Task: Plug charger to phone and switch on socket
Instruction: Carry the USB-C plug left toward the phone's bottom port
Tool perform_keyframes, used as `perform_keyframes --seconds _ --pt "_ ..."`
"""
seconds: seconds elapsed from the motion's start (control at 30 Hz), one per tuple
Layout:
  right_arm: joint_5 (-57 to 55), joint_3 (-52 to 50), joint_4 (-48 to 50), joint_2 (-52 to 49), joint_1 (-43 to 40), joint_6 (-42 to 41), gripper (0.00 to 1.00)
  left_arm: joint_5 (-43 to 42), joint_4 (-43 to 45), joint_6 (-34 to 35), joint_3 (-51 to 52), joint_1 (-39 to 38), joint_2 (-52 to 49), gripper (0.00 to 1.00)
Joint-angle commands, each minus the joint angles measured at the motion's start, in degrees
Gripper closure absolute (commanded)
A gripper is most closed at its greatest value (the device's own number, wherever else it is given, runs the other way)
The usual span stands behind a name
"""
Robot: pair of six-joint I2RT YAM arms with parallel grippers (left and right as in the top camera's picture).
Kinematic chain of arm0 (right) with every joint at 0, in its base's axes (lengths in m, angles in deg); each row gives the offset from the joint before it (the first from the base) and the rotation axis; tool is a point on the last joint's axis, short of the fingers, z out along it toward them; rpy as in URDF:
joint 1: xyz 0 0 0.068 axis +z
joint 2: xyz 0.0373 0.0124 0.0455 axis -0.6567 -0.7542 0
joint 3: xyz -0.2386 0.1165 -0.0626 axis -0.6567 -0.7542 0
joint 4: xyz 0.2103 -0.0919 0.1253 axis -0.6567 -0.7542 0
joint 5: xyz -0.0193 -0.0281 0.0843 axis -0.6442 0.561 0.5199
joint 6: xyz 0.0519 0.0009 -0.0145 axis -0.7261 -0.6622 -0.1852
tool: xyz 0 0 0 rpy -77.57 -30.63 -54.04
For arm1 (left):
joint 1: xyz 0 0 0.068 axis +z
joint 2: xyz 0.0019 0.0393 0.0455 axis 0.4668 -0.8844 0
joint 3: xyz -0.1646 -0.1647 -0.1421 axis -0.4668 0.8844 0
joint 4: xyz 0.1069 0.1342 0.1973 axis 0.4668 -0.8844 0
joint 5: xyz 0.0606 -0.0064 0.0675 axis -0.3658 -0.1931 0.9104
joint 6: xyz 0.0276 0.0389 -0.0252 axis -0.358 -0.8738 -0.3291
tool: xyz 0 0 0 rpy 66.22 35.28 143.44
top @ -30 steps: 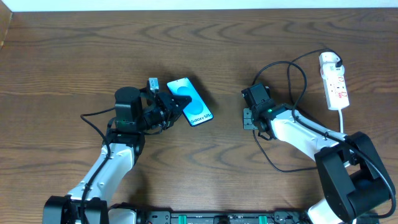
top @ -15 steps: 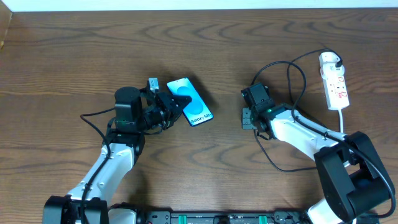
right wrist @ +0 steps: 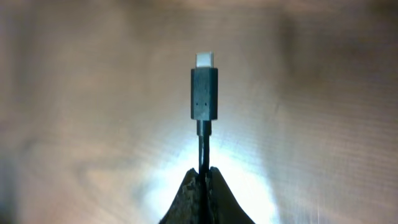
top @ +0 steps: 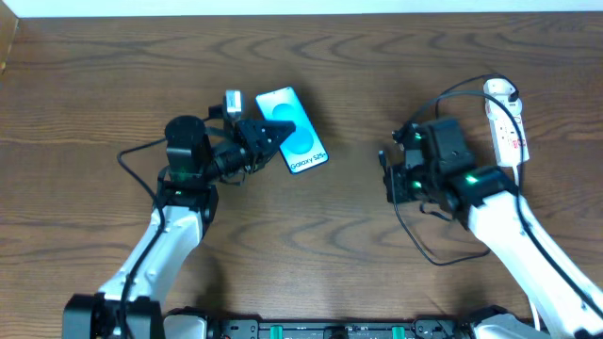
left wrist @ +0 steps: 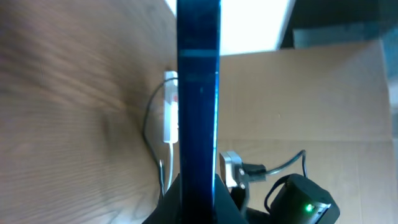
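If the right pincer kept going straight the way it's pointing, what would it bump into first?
Likely nothing soon. Beyond the charger in the right pincer, its camera shows only bare table. From above it aims left, roughly toward the phone, but depth is unclear.

You are looking at a robotics test lab: the left arm (top: pixel 162 240) and right arm (top: pixel 513 226) are reaching over a wooden desk (top: pixel 94 75) from a black mounting rail (top: pixel 330 330), and brown cardboard sheeting (left wrist: pixel 323 93) is standing beyond its edge
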Motion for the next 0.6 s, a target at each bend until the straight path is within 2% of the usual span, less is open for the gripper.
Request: perform_keyframes --seconds 0.0,0.17,0.33,0.57 --pt "13.2 0.63 -5.6 5.31 -0.87 9.4 0.99 -7.82 4.17 -0.81 -2.6 0.02 -4.68 0.93" --pt "18.75 0.04 -12.87 8.35 1.6 12.24 0.99 -15.47 11.69 1.7 -4.28 -0.02 -11.45 0.93" --pt "18.95 -0.85 -12.35 8.55 6.64 11.15 0.99 -18.53 16.04 2.19 -4.31 -0.02 -13.73 0.93" --pt "15.41 -0.85 -5.16 8.52 11.37 0.02 0.99 -14.49 16.28 7.65 -4.31 -0.39 -13.68 0.93"
